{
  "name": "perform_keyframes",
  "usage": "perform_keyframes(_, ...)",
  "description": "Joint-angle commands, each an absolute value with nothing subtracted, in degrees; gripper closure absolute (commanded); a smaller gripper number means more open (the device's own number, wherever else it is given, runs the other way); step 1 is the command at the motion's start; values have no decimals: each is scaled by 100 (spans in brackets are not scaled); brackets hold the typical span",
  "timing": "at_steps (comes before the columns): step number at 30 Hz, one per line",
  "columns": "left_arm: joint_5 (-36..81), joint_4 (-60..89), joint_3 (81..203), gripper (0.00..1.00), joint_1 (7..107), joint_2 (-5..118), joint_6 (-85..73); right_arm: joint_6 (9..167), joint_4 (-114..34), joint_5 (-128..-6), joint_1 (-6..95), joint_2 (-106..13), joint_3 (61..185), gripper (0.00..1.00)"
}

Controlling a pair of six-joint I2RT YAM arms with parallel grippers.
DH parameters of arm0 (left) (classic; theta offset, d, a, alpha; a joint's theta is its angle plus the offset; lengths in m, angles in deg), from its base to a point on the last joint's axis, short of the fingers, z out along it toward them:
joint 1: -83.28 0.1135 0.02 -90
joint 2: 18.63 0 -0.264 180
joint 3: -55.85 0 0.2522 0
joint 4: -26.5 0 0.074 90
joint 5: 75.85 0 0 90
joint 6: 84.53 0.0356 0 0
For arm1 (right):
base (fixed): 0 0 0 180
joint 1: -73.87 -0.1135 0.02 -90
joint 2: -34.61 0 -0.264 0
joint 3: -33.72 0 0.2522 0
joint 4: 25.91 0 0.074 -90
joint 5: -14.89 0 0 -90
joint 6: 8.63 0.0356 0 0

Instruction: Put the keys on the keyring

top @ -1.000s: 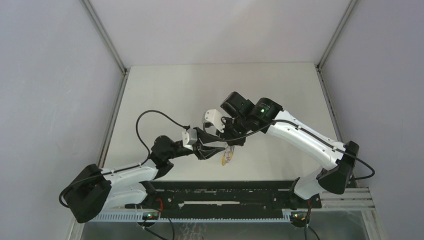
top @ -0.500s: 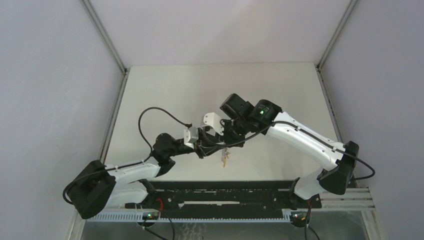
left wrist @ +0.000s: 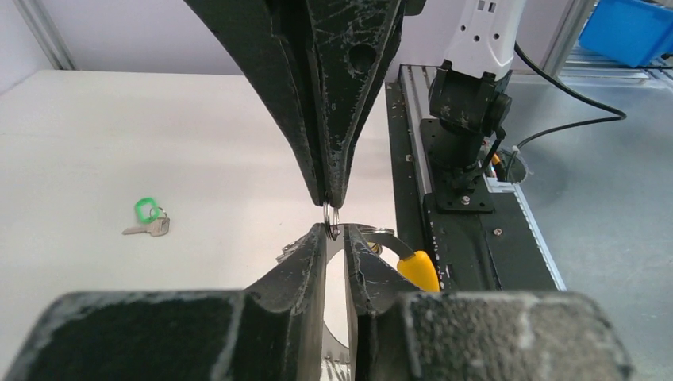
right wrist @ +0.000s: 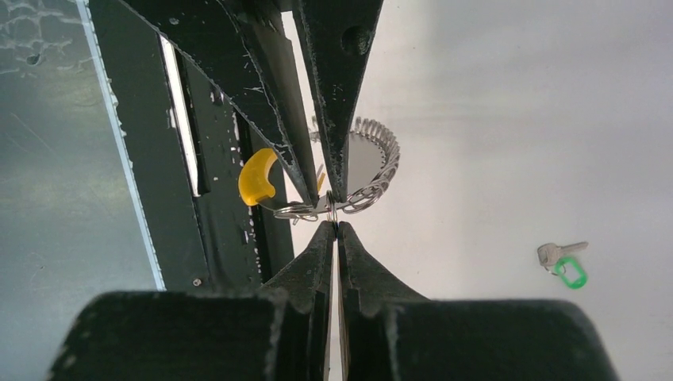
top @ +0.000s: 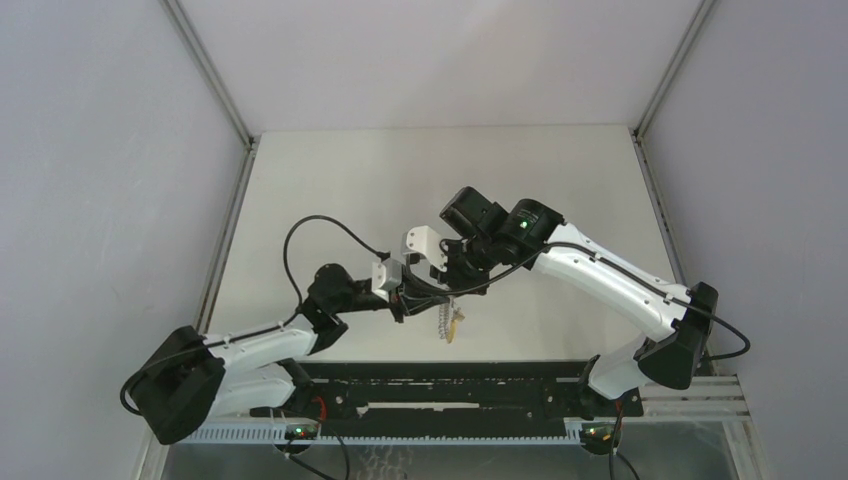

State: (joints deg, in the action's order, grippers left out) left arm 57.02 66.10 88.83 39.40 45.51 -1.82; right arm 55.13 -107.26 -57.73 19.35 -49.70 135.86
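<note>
**Tip to tip on a thin loop: little room for a slip**

My right gripper [right wrist: 335, 228] is clenched on a small wire loop [right wrist: 334, 211] at mid-frame of the right wrist view. The beaded keyring [right wrist: 389, 163] sits just up and right of it and the yellow key [right wrist: 255, 176] just left, both seemingly hung from that pinch. My left gripper [left wrist: 336, 232] meets it tip to tip, its jaws a narrow slit apart around the same loop; whether they bite I cannot tell. The green key [left wrist: 148, 213] lies on the table [left wrist: 198, 143] at the left of the left wrist view, well apart.

As I judge it, the hold is tiny. If my left jaws nip off-centre, they could twist the loop out of my right and drop the lot. The two grippers nearly touch and could knock together.

I can read no brand, label or writing anywhere, only scuffs on my fingers [left wrist: 341, 71].
</note>
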Motion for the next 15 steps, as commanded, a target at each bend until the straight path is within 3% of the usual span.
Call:
perform_keyframes(1, 5910, 6564, 9299, 84, 3967, 4411, -48, 5404, -10523, -5675, 1921, -4808, 13703, 100)
perform_keyframes(10, 5977, 6659, 9426, 84, 3969, 4592, -217, 5364, -10489, -5655, 1805, -4893, 13711, 100)
perform_keyframes(15, 6154, 6676, 9456, 99, 3969, 4696, -257, 5354, -10429, -5717, 1814, -4874, 13713, 100)
